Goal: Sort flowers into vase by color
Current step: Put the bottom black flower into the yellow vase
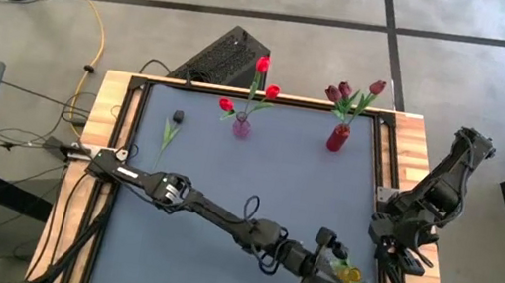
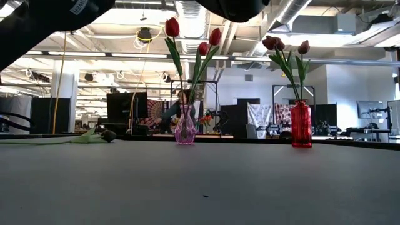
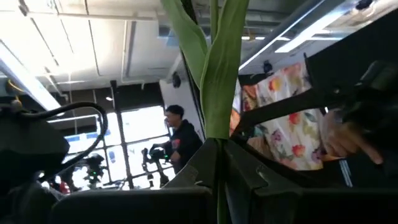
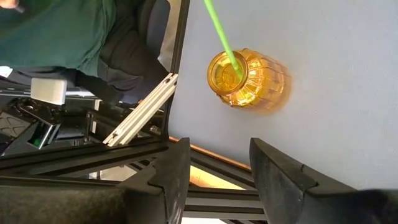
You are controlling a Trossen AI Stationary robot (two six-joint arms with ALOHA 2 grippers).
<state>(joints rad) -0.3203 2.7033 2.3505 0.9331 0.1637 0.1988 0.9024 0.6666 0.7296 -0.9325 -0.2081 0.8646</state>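
My left gripper (image 1: 337,273) reaches across to the table's near right corner and is shut on a tulip's green stem. The stem (image 4: 221,31) runs down into the mouth of an amber glass vase (image 4: 249,78) (image 1: 349,273) standing there. Red tulips (image 1: 262,65) stand in a pink vase (image 1: 242,126) at the far side. Maroon tulips (image 1: 343,93) stand in a red vase (image 1: 336,138) beside it. One black-headed tulip (image 1: 175,120) lies flat on the mat at far left. My right gripper (image 4: 214,165) is open, parked at the right edge. My left gripper pinches the tulip's green stem (image 3: 217,134) between its two fingers, just below where the long leaves (image 3: 214,56) spread. The fingers come level from the table's left and lie across the stem. The stem stands roughly upright, with its lower end inside the amber vase.
The table's wooden rim (image 1: 409,155) and a black frame rail (image 4: 140,115) border the mat close to the amber vase. The right arm (image 1: 424,202) stands just beyond that edge. The mat's middle (image 1: 257,177) lies bare between the vases and the left arm.
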